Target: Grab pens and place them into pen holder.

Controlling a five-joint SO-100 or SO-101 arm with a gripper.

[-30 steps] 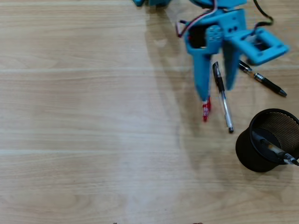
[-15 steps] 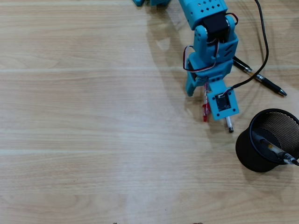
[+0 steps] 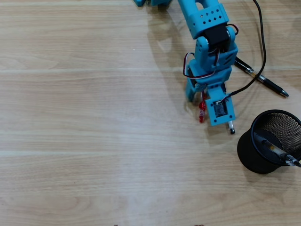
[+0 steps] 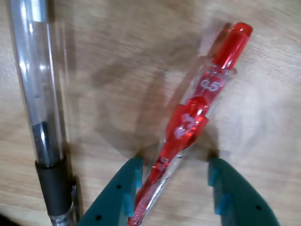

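Desk (image 3: pixel 84 141): light wood grain, bare over its left half in the overhead view.

Arm (image 3: pixel 207 28): blue, reaching from 12 o'clock down to the desk right of centre.

Red pen (image 4: pixel 195 115): clear barrel with red clip and cap. In the wrist view it ran from 6 o'clock toward 1 o'clock, lying between the two teal fingers (image 4: pixel 115 193). The left finger touched the barrel; the right one stood just clear of it. Fingers partly open around the pen, not clamped. Overhead, only its red end (image 3: pixel 201 113) showed, at the arm's 7 o'clock.

Clear pen (image 4: pixel 40 103): black grip, lying on the desk at the red pen's 9 o'clock in the wrist view, apart from it.

Black pen (image 3: pixel 263 81): on the desk at the arm's 3 o'clock, under the cable (image 3: pixel 261 42).

Holder (image 3: pixel 270 141): black mesh, at the arm's 4 o'clock, one pen (image 3: pixel 277 151) already inside.
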